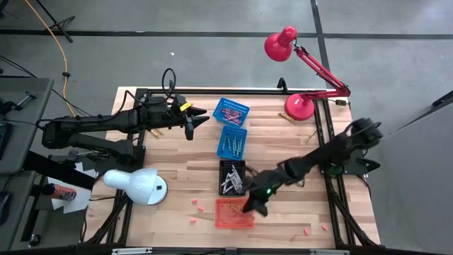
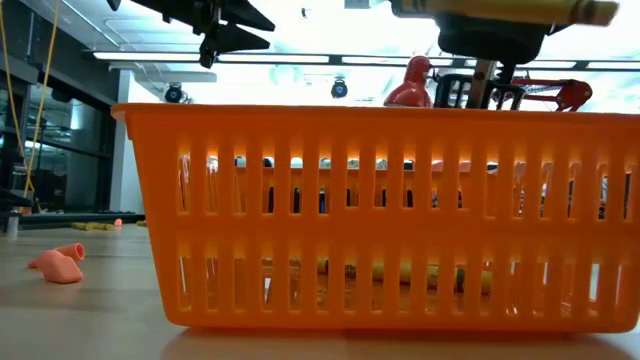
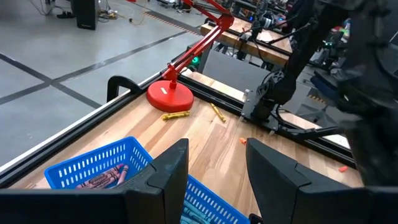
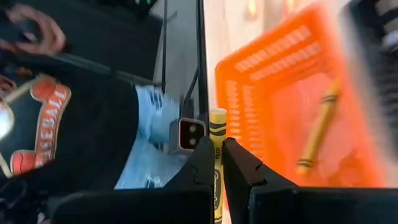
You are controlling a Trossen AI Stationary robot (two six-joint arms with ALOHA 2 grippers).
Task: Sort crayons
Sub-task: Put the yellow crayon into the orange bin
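Item: yellow crayon [image 4: 217, 163]; pinched about level between the closed fingers of the right gripper [image 1: 253, 205], long axis running out past the fingertips; orange basket [image 1: 233, 213] directly beneath, one crayon already inside; left gripper [image 1: 200, 120] part-open, empty, well apart.

A grey concrete floor [image 1: 212, 18] crossed by dark lines surrounds the light wooden butcher-block table [image 1: 184, 152]. A red desk lamp [image 1: 301, 67] and a white desk lamp [image 1: 138, 185] stand on it.
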